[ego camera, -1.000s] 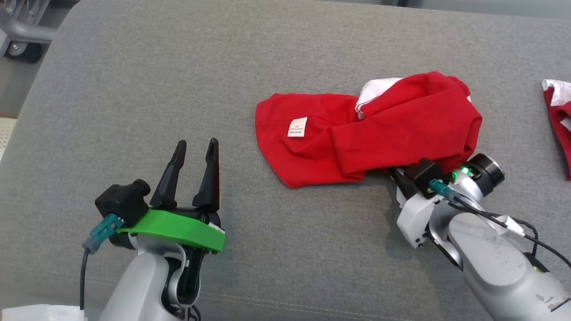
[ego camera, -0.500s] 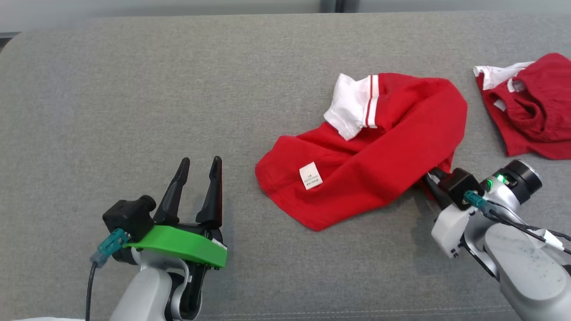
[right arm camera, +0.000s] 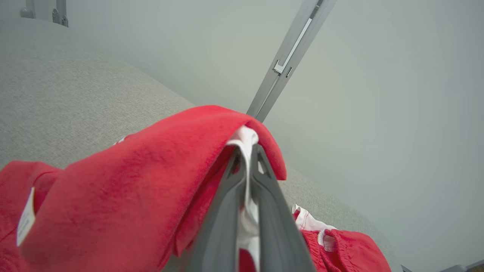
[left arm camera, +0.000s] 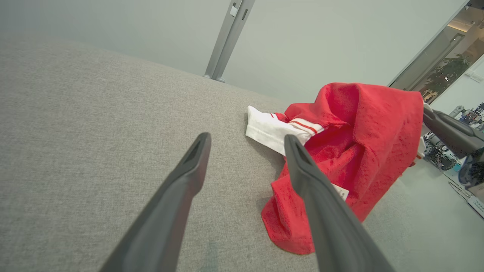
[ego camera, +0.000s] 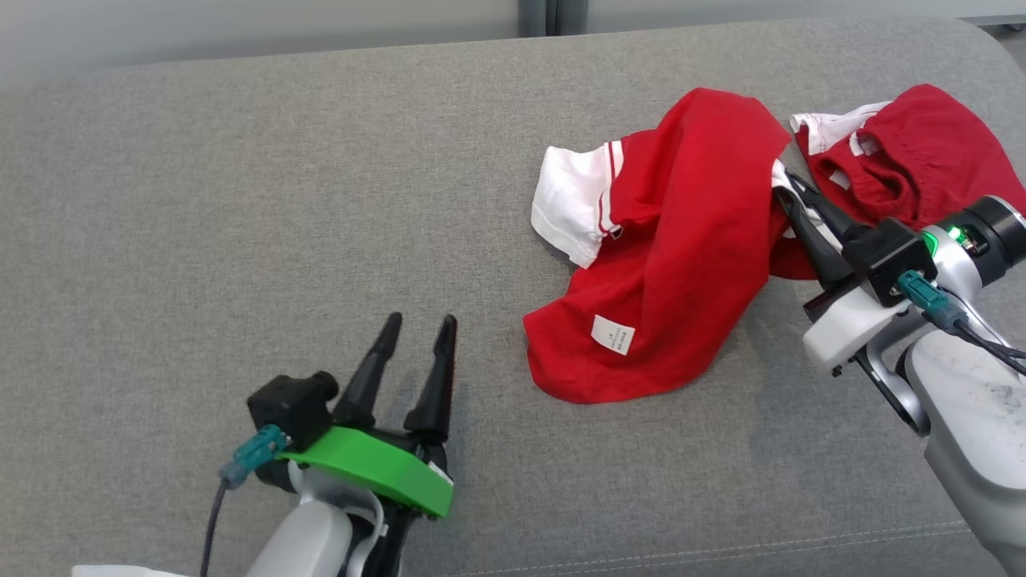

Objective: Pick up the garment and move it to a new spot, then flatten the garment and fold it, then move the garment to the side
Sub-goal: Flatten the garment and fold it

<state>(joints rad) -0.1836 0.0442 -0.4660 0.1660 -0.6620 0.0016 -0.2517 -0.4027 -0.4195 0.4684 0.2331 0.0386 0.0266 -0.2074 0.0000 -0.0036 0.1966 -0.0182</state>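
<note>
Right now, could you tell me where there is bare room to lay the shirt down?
The left half of the grey cushion is bare, from its back edge down to the open left claw and across to the red shirt. The right end is crowded: the shirt, pinched in the right claw, hangs close beside another red garment.

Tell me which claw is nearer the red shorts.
Right. The right claw, shut on the red shirt, is just beside the red shorts; the open left claw is far off, past the shirt.
</note>
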